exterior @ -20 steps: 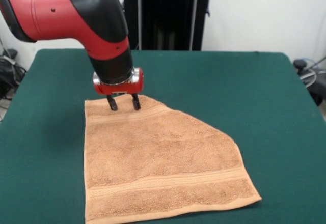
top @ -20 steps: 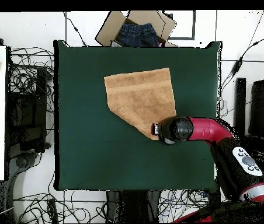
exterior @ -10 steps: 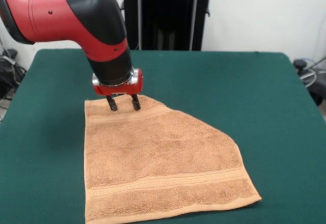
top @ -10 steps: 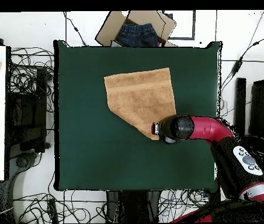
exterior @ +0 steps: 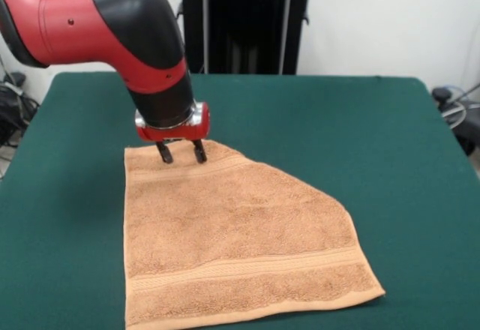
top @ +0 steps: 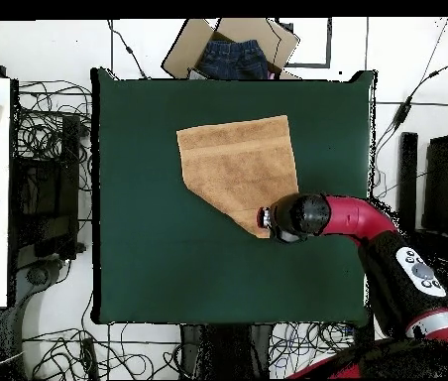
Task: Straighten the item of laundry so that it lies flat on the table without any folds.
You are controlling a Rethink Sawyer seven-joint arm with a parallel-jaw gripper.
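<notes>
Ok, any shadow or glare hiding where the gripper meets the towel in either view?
Front view: even light, no glare; the gripper and towel edge read clearly, with a faint shadow under the arm. Overhead view: the wrist itself covers the gripper, so the contact is hidden there; the table looks evenly lit.

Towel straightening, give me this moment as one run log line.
towel: one corner folded under, not flat | gripper: open, at towel's far edge | table: towel off centre | step: unfold pending

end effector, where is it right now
In the front view the end effector is open at the orange-tan towel's far left edge, fingertips on or just above the terry, on the green table.
</notes>
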